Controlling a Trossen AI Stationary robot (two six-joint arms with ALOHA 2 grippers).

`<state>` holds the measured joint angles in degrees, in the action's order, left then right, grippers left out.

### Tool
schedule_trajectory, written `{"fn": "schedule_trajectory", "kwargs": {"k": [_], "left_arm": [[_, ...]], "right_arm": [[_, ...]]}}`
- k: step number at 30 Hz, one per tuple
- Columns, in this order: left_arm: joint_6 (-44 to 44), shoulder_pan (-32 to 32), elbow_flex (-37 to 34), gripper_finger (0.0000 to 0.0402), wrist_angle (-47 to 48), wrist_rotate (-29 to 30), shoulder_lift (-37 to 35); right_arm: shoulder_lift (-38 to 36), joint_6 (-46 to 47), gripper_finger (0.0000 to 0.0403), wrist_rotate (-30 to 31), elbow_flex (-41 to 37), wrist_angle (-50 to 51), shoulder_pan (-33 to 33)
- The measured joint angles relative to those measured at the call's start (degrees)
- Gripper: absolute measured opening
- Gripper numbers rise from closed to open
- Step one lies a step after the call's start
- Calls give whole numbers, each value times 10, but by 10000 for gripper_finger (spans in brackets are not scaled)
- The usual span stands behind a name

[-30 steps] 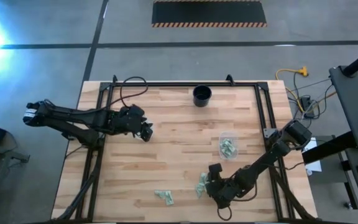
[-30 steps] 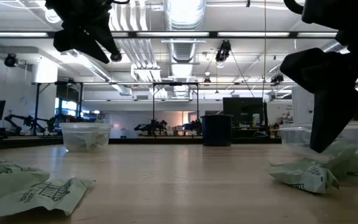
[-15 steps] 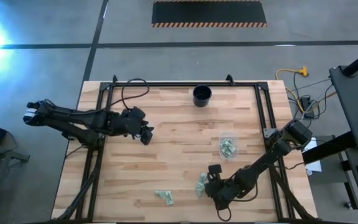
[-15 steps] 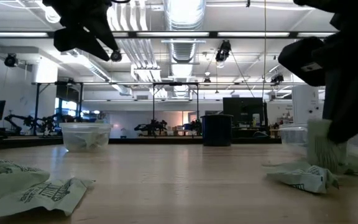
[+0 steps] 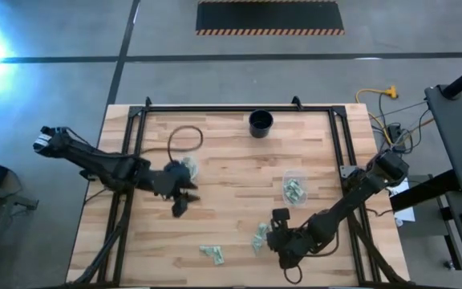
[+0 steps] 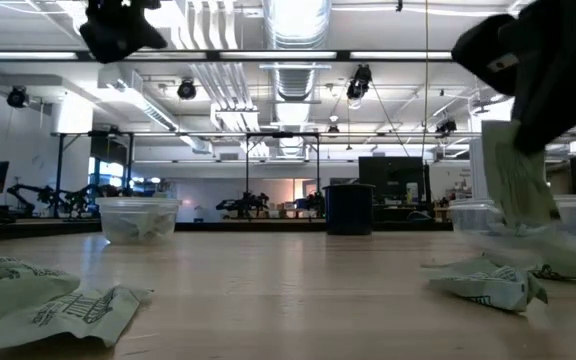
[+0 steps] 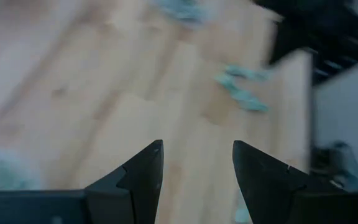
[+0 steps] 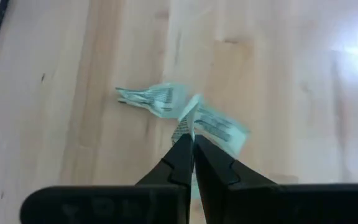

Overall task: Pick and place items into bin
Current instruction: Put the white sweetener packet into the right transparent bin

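Pale wood plank table (image 5: 231,177), crinkly printed packets (image 8: 160,96), clear plastic tub (image 6: 138,217), matt blk cup (image 5: 261,123)

A robotics lab set in an open industrial hall: exposed silver ducts (image 6: 298,45) and strip lights run across a high white ceiling, above a polished grey concrete floor (image 5: 215,76) marked with a black mat edged in hazard stripes (image 5: 269,17). Two dark robot arms (image 5: 111,164) work at a butcher-block table (image 5: 231,160) on a black metal frame, with cables and a yellow plug (image 5: 391,91) trailing alongside. More robot arms stand on benches (image 6: 38,195) in the background.
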<state>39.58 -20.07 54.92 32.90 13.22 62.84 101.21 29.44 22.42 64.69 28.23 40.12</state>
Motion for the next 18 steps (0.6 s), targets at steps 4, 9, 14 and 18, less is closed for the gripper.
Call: {"fn": "schedule_trajectory", "kwargs": {"k": [4,9,14,18], "left_arm": [[-42,-41,0,176,-50,-33,22],[-57,-81,-2,176,-53,-49,61],[-56,-106,-7,176,-55,-55,111],[-55,-122,-7,176,-53,-64,156]], "right_arm": [[-32,2,8,24,6,36,0],[-83,42,8,67,2,99,-1],[-146,122,8,103,-14,179,0],[-193,180,8,111,-37,241,-1]]}}
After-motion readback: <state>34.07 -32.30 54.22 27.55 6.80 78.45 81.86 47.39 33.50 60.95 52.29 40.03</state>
